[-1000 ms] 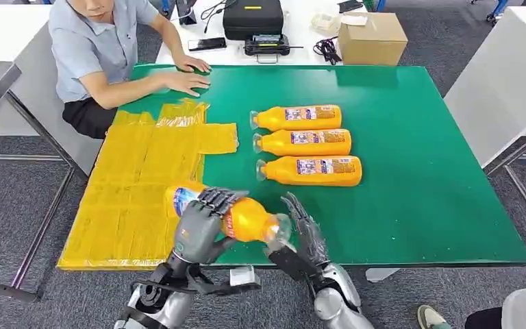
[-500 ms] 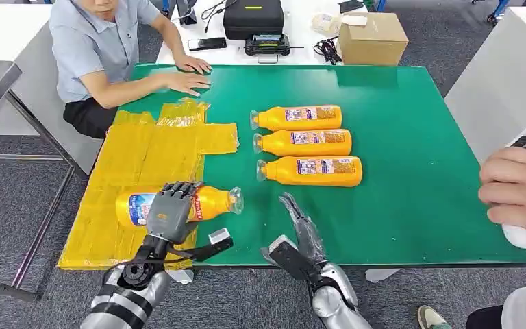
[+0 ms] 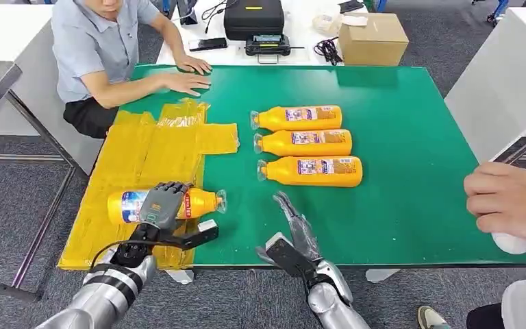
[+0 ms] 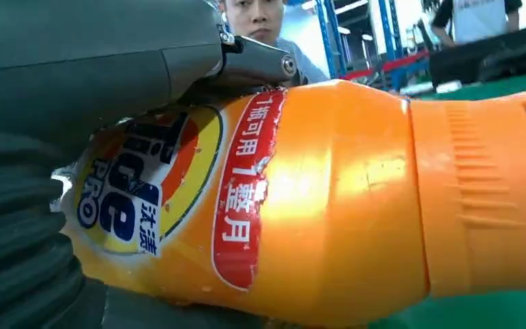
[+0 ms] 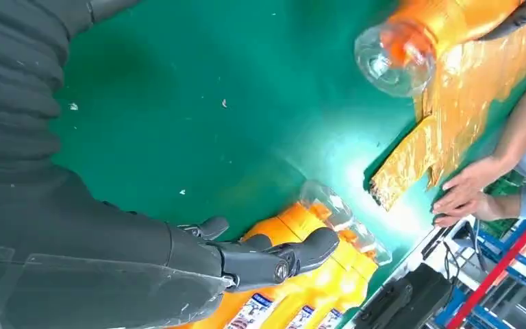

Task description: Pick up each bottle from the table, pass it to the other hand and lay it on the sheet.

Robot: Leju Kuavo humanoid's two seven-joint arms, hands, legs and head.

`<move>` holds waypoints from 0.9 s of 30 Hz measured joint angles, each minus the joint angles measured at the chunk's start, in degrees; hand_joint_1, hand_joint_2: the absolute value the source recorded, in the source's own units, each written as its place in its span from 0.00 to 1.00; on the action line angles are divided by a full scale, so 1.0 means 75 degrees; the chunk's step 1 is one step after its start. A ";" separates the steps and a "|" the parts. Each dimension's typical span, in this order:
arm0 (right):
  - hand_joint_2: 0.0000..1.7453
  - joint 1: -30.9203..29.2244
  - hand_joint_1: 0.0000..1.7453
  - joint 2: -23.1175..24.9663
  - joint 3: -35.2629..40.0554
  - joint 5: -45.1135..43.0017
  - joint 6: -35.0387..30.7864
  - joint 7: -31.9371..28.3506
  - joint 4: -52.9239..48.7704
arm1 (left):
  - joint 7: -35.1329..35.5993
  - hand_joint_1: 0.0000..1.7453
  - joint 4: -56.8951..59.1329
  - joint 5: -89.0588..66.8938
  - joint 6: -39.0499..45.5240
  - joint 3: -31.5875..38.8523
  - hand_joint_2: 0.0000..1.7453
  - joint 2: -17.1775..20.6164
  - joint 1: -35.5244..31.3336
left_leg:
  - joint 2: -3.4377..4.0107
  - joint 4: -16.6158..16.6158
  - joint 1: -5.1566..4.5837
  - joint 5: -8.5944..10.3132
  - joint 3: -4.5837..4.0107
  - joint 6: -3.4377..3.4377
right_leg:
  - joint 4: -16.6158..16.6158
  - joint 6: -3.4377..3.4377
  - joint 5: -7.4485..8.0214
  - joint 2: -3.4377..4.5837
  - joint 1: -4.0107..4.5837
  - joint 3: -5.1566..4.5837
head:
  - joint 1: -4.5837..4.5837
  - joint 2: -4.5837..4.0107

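- Head view: left hand (image 3: 161,205) grips an orange bottle (image 3: 202,201) around its labelled middle. The bottle lies on its side over the near part of the yellow sheet (image 3: 137,154), with its clear cap end pointing toward the green table (image 3: 411,123) and reaching just past the sheet's edge.
- Head view: right hand (image 3: 294,229) is over the near table edge, fingers straight and apart, holding nothing, well apart from the held bottle.
- Head view: three more orange bottles (image 3: 308,142) lie side by side mid-table, caps toward the sheet. A seated person rests both hands (image 3: 190,74) on the far left of the table. Another person's hand (image 3: 510,202) comes in at the right edge over a white object.
- Left wrist view: left hand's fingers (image 4: 257,62) wrap over the bottle's label (image 4: 178,178); the orange body fills most of the frame.
- Right wrist view: right hand (image 5: 267,260) is spread and empty above the green surface, with the held bottle's clear cap (image 5: 390,58) beyond it and the three bottles (image 5: 301,274) close by.
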 measured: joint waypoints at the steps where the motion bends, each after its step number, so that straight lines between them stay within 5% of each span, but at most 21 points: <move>1: 1.00 -0.0005 0.00 -0.0003 0.0000 -0.0003 0.0009 0.0000 0.0009 | -0.0052 0.51 0.0062 0.0067 -0.0096 0.0006 1.00 0.0000 -0.0041 | 0.0001 0.0000 0.0000 0.0000 0.0004 0.0000 | 0.0000 0.0000 0.0000 0.0000 0.0000 0.0003 | 0.0000 0.0000; 5: 1.00 -0.0009 0.00 -0.0003 -0.0012 -0.0009 0.0023 -0.0006 0.0035 | -0.0193 0.51 0.0260 0.0315 -0.0497 0.0035 1.00 0.0000 -0.0200 | 0.0002 -0.0001 0.0000 0.0001 0.0044 -0.0001 | 0.0000 -0.0001 0.0000 0.0001 0.0001 0.0041 | 0.0000 0.0000; 7: 1.00 -0.0011 0.00 0.0000 -0.0038 -0.0009 0.0023 -0.0006 0.0035 | -0.0202 0.31 0.0321 0.0344 -0.0549 0.0038 1.00 0.0000 -0.0251 | 0.0003 -0.0002 0.0001 0.0001 0.0057 -0.0002 | 0.0001 -0.0001 0.0000 0.0001 0.0002 0.0054 | 0.0000 0.0000; 9: 1.00 -0.0011 0.00 -0.0003 -0.0050 -0.0009 0.0026 -0.0006 0.0038 | -0.0210 0.00 0.0377 0.0376 -0.0566 0.0038 1.00 0.0000 -0.0276 | 0.0007 -0.0002 0.0002 0.0001 0.0066 -0.0002 | 0.0001 -0.0002 -0.0001 0.0001 0.0002 0.0060 | -0.0003 0.0000; 27: 1.00 -0.0015 0.00 -0.0003 -0.0346 0.0049 0.0157 -0.0006 0.0044 | -0.0166 0.00 0.0642 0.0976 -0.3203 0.0169 1.00 0.0000 -0.0804 | 0.0002 -0.0004 -0.0001 -0.0003 0.0132 -0.0003 | 0.0001 -0.0004 -0.0004 0.0000 0.0000 0.0137 | -0.0003 0.0000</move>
